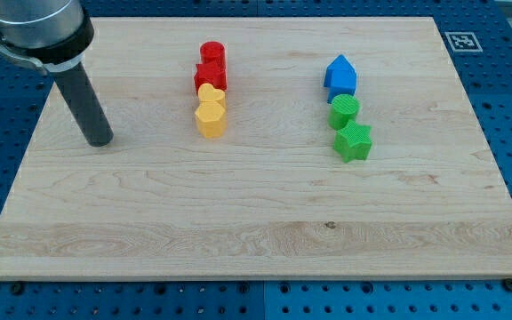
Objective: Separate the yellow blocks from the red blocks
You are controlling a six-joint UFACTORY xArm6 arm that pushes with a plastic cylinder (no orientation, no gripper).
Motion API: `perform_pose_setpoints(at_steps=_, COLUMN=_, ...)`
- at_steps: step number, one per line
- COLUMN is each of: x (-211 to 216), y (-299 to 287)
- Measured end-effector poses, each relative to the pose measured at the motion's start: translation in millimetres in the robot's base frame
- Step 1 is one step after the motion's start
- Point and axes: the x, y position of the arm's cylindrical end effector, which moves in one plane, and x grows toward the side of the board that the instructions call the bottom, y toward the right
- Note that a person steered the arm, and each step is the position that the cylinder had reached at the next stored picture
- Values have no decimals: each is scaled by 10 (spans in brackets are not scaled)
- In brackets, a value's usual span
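Observation:
A red cylinder [212, 53] and a red block [210, 76] of unclear shape stand in a column at the board's upper middle-left. Right below them, touching, are a small yellow block [208, 92] and a yellow heart-shaped block [211, 117]. The four form one tight vertical line. My tip [101, 140] rests on the board well to the view's left of this column, about level with its lower end and apart from every block.
A blue triangle block [340, 75], a blue cube, a green cylinder [345, 110] and a green star [353, 141] form a second column at the view's right. The wooden board [256, 240] lies on a blue perforated table, with a marker tag [460, 41] at the top right.

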Motion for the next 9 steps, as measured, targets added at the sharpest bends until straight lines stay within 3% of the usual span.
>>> perform_pose_setpoints(at_steps=4, x=4, y=53)
perform_pose_setpoints(at_steps=7, x=624, y=1956)
perform_pose_setpoints(at_steps=9, x=400, y=2268)
